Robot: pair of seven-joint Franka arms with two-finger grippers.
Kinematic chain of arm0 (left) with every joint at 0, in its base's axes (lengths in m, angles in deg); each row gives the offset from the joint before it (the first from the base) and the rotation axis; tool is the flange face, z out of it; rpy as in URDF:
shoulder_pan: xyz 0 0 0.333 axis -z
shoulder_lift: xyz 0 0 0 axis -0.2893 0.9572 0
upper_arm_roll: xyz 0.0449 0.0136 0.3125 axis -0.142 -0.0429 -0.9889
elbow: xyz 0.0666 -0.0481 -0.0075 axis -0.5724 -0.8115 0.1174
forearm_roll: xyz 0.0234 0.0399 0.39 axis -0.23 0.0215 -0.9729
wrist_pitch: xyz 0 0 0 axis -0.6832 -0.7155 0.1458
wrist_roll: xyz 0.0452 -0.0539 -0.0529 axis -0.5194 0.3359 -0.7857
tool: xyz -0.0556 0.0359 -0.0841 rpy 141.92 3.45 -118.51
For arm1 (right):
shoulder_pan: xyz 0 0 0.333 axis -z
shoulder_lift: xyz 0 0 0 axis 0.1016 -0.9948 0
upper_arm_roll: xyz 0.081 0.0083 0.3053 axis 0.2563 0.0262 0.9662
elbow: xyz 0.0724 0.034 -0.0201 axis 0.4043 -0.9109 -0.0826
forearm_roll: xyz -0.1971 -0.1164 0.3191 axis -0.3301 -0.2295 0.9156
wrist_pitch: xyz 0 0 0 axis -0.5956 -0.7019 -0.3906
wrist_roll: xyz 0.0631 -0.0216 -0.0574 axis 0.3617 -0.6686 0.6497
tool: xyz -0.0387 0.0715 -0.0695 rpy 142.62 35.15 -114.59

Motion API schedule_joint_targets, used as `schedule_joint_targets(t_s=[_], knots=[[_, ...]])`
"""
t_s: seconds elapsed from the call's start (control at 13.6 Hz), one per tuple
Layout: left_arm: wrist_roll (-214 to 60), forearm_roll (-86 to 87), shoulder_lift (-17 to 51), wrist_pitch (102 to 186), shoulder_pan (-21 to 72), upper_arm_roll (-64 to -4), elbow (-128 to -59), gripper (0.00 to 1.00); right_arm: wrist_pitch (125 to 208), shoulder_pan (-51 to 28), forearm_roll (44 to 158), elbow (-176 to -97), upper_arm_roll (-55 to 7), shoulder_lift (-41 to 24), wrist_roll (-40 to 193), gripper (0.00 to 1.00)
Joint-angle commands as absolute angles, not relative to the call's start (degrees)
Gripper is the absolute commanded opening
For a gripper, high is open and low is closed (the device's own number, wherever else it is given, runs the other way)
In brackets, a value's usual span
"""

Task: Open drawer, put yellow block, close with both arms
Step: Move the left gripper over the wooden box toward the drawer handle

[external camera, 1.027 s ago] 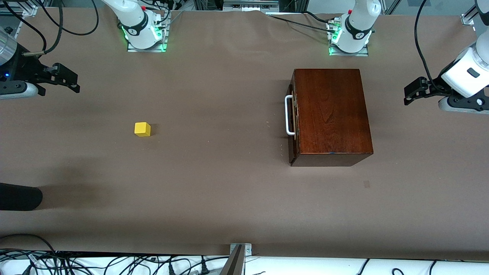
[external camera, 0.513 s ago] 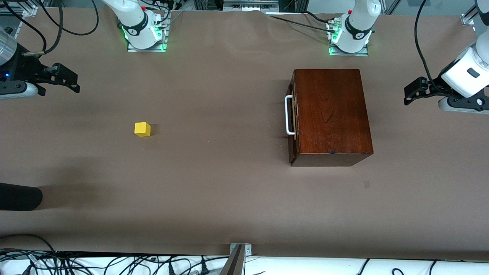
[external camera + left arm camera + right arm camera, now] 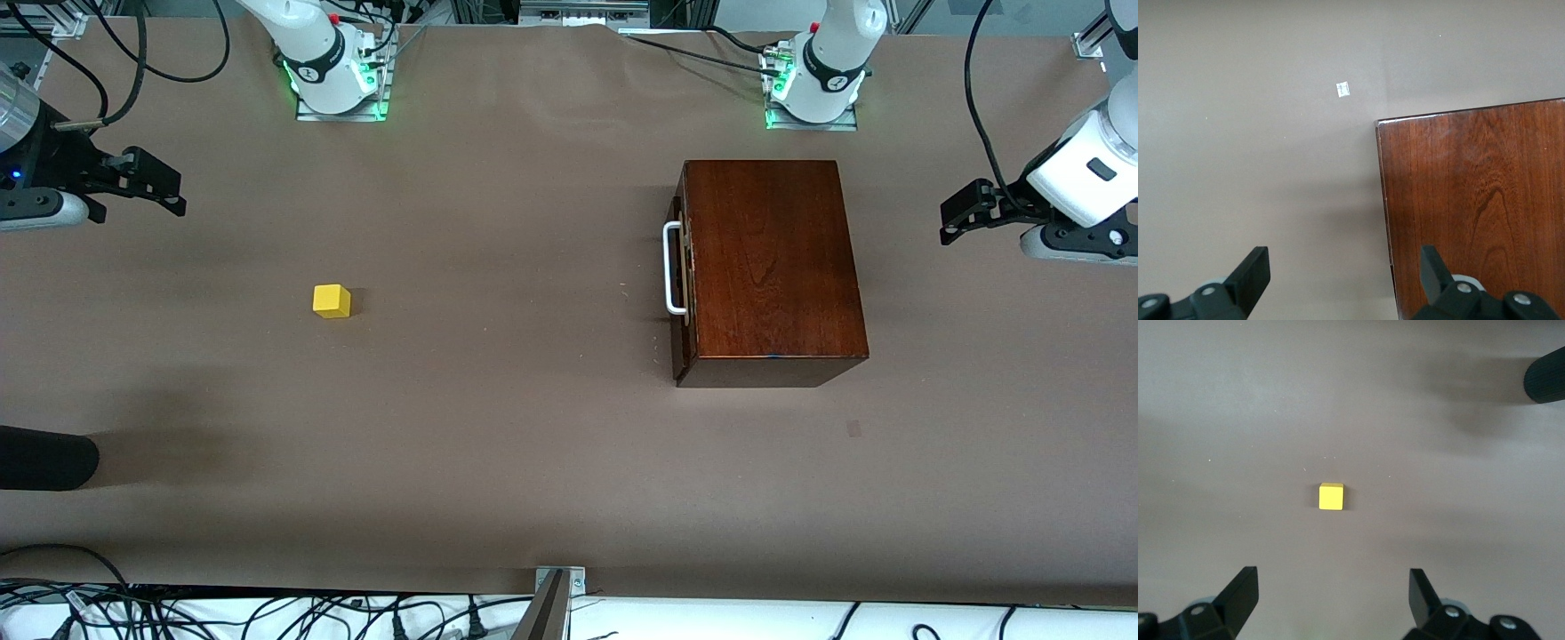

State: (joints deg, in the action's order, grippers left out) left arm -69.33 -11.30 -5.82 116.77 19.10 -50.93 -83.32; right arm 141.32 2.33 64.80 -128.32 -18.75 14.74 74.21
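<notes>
The glossy dark mahogany box (image 3: 772,267) stands on the table toward the left arm's end, its drawer shut, the white bar handle (image 3: 673,268) facing the table's middle. The yellow block (image 3: 332,300) lies on the table toward the right arm's end and shows in the right wrist view (image 3: 1331,496). My left gripper (image 3: 958,213) is open and empty, up in the air at the left arm's end, beside the box; the box top fills part of the left wrist view (image 3: 1478,207). My right gripper (image 3: 156,188) is open and empty, up in the air at the right arm's end.
The table (image 3: 498,427) is covered in brown paper. A black rounded object (image 3: 44,458) pokes in at the right arm's end, nearer the front camera than the block. A small pale mark (image 3: 853,428) lies nearer the camera than the box. Cables run along the edges.
</notes>
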Motion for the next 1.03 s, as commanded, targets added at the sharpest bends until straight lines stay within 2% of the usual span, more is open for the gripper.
schedule_joint_targets(t_s=[0.0,0.15,0.44,0.66,0.95], knots=[[-69.39,-10.94,-5.10,114.70,19.46,-51.09,-81.57,1.00,139.97,2.76,65.27,-127.26,-18.42,14.84,73.98,1.00],[-69.30,-10.85,-5.10,112.60,19.98,-50.83,-81.92,1.00,139.97,2.76,65.27,-127.26,-18.42,14.84,74.07,1.00],[-70.00,-10.85,-2.13,101.79,25.16,-48.99,-82.10,1.00,139.97,2.76,65.27,-127.26,-18.42,14.93,74.07,1.00],[-70.44,-10.59,1.30,103.52,29.63,-47.32,-81.49,1.00,140.06,2.76,65.27,-127.26,-18.60,14.76,74.24,1.00],[-83.06,-7.69,4.90,111.42,37.02,-46.96,-81.57,1.00,139.97,2.76,65.36,-127.26,-18.51,14.84,73.98,1.00]])
